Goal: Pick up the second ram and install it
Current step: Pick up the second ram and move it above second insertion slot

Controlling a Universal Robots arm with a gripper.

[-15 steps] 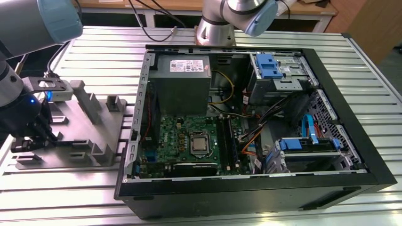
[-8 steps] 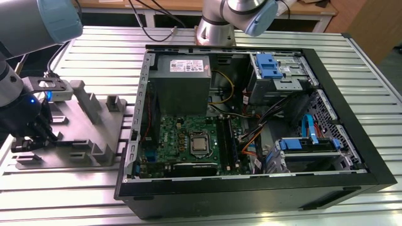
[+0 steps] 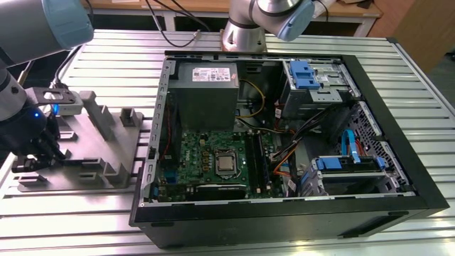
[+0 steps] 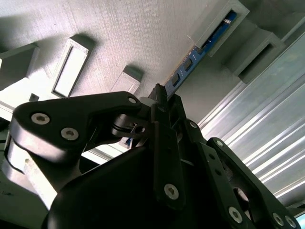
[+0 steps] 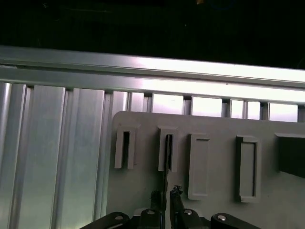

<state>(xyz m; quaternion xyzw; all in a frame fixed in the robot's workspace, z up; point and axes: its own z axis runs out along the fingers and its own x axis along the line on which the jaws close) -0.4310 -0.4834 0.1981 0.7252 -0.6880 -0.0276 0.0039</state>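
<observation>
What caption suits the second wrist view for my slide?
Gripper at the second ram, whose far end sits in a raised slot of the grey holder tray.

Raised blocks [image 3: 99, 120] on the grey tray [image 3: 85, 154] hem in the hand [image 5: 167, 194]; bare slatted table [image 3: 71, 213] lies open alongside.

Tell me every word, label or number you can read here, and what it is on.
On the grey power box, a label: too small to read.
On the green circuit board: markings too small to read.
On the memory stick: no readable print.
Nothing else legible.
</observation>
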